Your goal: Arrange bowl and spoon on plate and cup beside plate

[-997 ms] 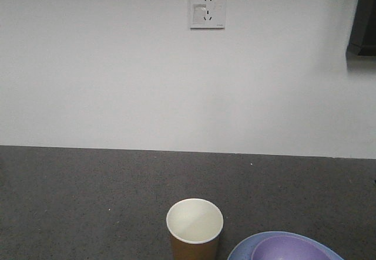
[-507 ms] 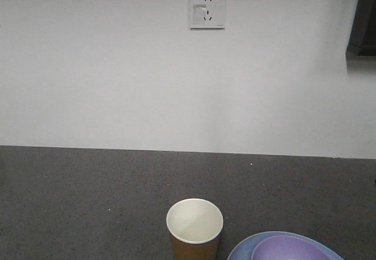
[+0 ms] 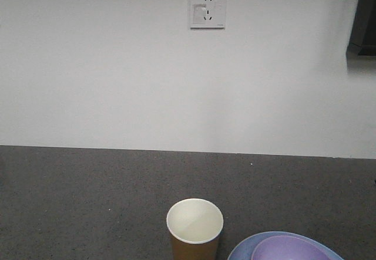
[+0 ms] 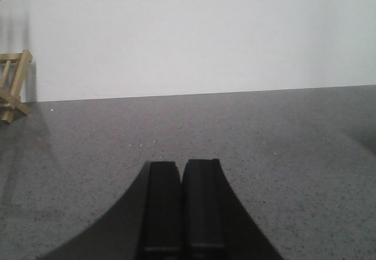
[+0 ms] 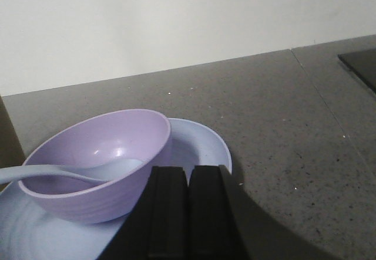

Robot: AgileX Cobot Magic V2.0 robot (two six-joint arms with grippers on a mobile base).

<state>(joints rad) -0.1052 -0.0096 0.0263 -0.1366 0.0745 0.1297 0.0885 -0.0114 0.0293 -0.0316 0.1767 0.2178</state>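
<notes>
The lavender bowl (image 5: 97, 160) sits on the pale-blue plate (image 5: 202, 148), and the pale-blue spoon (image 5: 70, 174) lies in the bowl with its handle over the left rim. In the front view the brown paper cup (image 3: 194, 228) stands upright just left of the plate (image 3: 244, 247) and bowl (image 3: 288, 249). My right gripper (image 5: 188, 169) is shut and empty, hovering over the plate's near right edge. My left gripper (image 4: 181, 165) is shut with nothing in it, above bare grey counter away from the dishes.
A dark speckled counter (image 3: 88, 183) meets a white wall with a power socket (image 3: 207, 9). A wooden stand (image 4: 12, 87) is at the far left in the left wrist view. A dark panel (image 5: 361, 63) lies at the right.
</notes>
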